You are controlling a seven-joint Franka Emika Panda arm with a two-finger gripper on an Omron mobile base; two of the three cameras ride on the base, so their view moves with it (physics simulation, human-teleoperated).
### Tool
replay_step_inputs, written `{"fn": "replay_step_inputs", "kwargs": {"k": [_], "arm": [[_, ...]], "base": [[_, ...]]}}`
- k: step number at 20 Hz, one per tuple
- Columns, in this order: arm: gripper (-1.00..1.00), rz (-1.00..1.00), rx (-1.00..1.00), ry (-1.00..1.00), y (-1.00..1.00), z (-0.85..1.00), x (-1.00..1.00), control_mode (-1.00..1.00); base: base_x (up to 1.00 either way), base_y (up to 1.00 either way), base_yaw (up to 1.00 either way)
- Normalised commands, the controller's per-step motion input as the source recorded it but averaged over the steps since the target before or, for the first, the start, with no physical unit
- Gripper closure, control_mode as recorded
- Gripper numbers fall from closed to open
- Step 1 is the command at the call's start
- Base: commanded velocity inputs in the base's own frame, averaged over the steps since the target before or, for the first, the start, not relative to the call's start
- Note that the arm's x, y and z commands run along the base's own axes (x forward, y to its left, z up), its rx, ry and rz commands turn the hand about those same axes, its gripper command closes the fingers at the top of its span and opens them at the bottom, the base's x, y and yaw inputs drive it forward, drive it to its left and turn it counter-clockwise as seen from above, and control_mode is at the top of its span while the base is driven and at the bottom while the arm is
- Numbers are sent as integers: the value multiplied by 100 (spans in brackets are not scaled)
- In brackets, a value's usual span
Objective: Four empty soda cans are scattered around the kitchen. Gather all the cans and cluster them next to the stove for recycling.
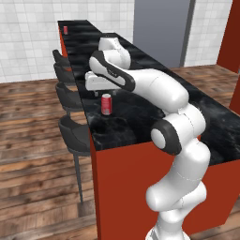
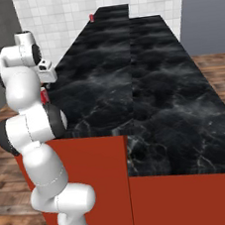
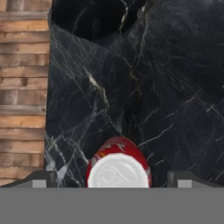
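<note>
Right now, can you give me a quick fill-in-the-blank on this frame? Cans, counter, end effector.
1. The upright red soda can with a silvery top stands on the ____ marbled counter.
2. The end effector hangs directly ____ that can, one fingertip on each side.
3. Its jaws are ____, not touching the can.
4. A second small red can sits at the ____ end of the counter.

Missing words: black; above; open; far

Around the red soda can (image 1: 106, 103) the black marbled counter (image 1: 140, 112) lies bare on every side — a gripper can pass there. Beside the counter's left edge stands a row of dark stools (image 1: 75, 133) — they narrow that side.
</note>
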Motion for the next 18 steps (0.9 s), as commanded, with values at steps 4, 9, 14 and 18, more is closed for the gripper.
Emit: {"fn": "replay_step_inputs", "kwargs": {"k": [4,9,14,18], "arm": [[-100,0,0,0,0,-14,0,-100],[-100,0,0,0,0,-9,-2,-100],[-100,0,0,0,0,-8,0,-100],[-100,0,0,0,0,-5,0,-100]], "base": [[0,0,0],[0,0,0],[0,0,0],[0,0,0]]}}
